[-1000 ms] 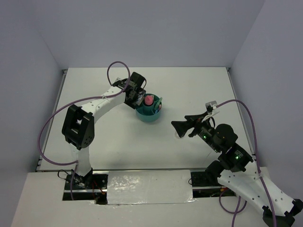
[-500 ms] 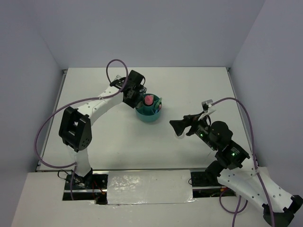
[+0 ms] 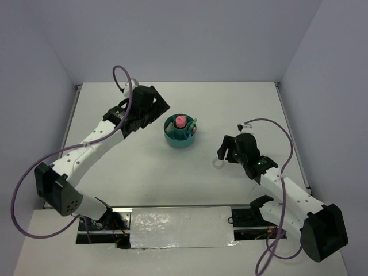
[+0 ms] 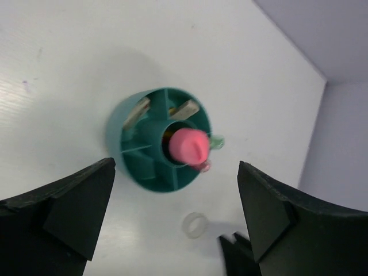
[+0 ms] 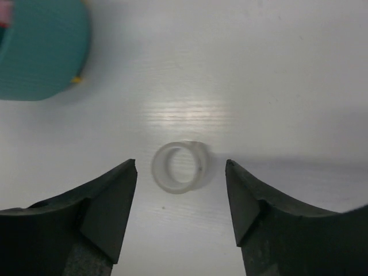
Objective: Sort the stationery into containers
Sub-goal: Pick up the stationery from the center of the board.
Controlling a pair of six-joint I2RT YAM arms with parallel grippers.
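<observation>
Two arms in view, both changed since a second ago.

Left side: the left gripper [image 4: 176, 165] was pressed close to the left rim of the teal organiser [image 3: 172, 140]. It has since lifted mostly straight up and now sits clear of it. Its fingers are spread wide with nothing between them. The wrist view looks down on the organiser from above.

Centre: the organiser has not moved on the table [image 3: 241, 109]. The pink tube [image 3: 180, 121] stands upright in the central cup. Two beige erasers [image 4: 136, 112] lie in ring compartments on one side. A green capsule [image 4: 217, 141] and a pink capsule [image 4: 202, 167] show at the opposite rim; I cannot tell which compartment.

Right side: the clear tape ring [image 3: 218, 164] lies on the table in the same spot, right of the organiser and apart from it. The right gripper [image 3: 222, 154] was raised and pointing left a second ago. It has since come down over the ring. In the wrist view its fingers [image 5: 109, 195] stand apart on either side of the ring, with a gap on each side and no contact.
</observation>
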